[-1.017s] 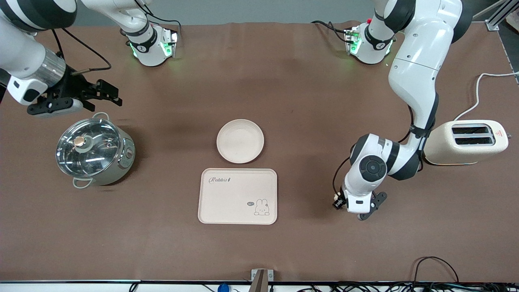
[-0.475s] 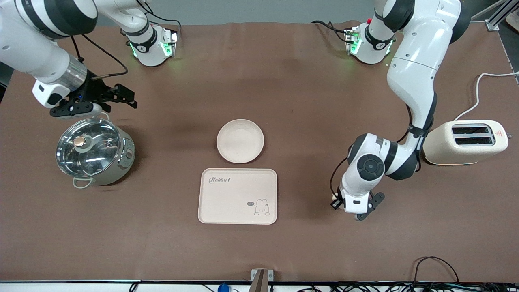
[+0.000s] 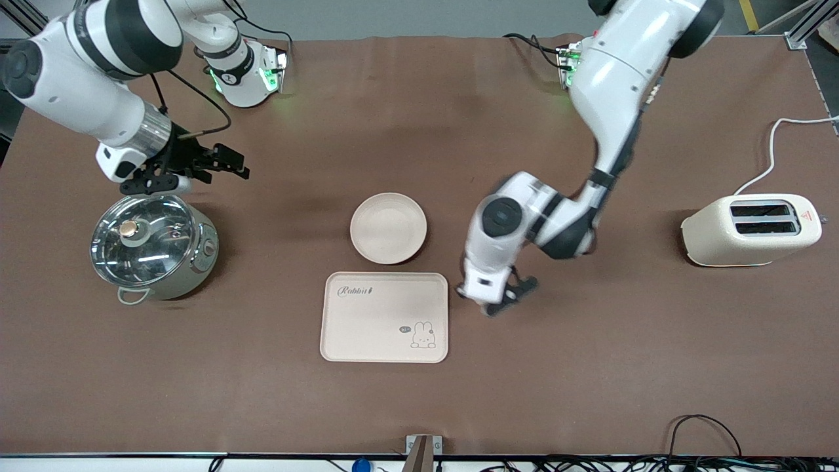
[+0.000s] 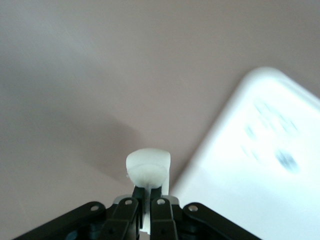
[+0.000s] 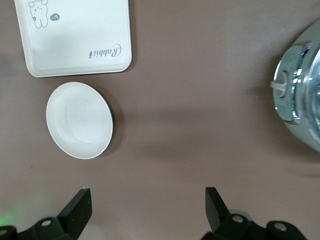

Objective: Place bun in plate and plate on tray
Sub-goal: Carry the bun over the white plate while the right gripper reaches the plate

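2 arms show on my feed. My right gripper [image 3: 226,162] hangs wide open and empty just beside the pot [image 3: 152,244], moving right in the front view. Mid-table, the plate [image 3: 388,227] sits bare, just clear of the tray [image 3: 384,317] at the edge farther from the front camera. My left gripper [image 3: 493,303], clamped on the bun [image 4: 148,168], hovers over bare table beside the tray, so the plate lies toward the right arm's end from that claw.
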{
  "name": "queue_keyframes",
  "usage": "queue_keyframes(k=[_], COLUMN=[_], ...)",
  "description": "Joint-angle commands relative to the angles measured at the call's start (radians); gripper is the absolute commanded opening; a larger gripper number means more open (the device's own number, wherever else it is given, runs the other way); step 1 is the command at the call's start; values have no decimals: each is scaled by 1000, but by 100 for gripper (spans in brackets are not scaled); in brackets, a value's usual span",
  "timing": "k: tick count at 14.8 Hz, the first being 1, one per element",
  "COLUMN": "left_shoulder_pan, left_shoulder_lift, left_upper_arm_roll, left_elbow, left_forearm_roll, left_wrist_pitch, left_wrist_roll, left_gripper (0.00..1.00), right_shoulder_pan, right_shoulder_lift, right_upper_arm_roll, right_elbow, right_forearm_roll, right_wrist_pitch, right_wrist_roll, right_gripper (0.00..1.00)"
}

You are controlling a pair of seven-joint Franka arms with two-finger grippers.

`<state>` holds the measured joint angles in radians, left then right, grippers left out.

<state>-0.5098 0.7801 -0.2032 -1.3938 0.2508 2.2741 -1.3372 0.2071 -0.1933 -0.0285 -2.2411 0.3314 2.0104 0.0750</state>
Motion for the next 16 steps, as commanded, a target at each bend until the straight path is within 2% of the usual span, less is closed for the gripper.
queue_keyframes(k=[1, 4, 7, 8, 10, 13, 14, 15, 16], left_shoulder_pan=[-74, -121, -142, -148, -168, -193, -200, -200, -199], left_shoulder_lift=[-8, 8, 19, 25, 36, 50, 51, 51, 48], left_upper_arm_roll=[-2, -48, -64, -65, -65, -65, -65, -65, -65], left_elbow=[25, 24, 19, 19, 18, 18, 18, 18, 18], left_forearm_roll=[8, 2, -64, -65, -67, -100, -110, -110, -110], left_wrist_pitch=[-21, 25, 59, 59, 79, 103, 110, 110, 110], left_wrist_roll=[-58, -85, -85, -85, -85, -95, -102, -109, -120], left_gripper=[3, 7, 13, 19, 23, 23, 23, 29, 56], right_shoulder_pan=[15, 35, 101, 123, 156, 207, 233, 262, 293], right_shoulder_lift=[-14, 9, 113, 145, 208, 282, 304, 316, 324], right_upper_arm_roll=[-5, -4, -4, -5, -5, -4, -4, -4, -5], right_elbow=[-87, -152, -167, -163, -161, -160, -155, -155, -157], right_forearm_roll=[84, 119, 172, 211, 259, 270, 305, 357, 385], right_wrist_pitch=[66, 198, 339, 359, 431, 525, 539, 568, 608], right_wrist_roll=[11, 11, 12, 11, 11, 12, 12, 11, 11], right_gripper=[100, 100, 100, 100, 100, 100, 100, 100, 100])
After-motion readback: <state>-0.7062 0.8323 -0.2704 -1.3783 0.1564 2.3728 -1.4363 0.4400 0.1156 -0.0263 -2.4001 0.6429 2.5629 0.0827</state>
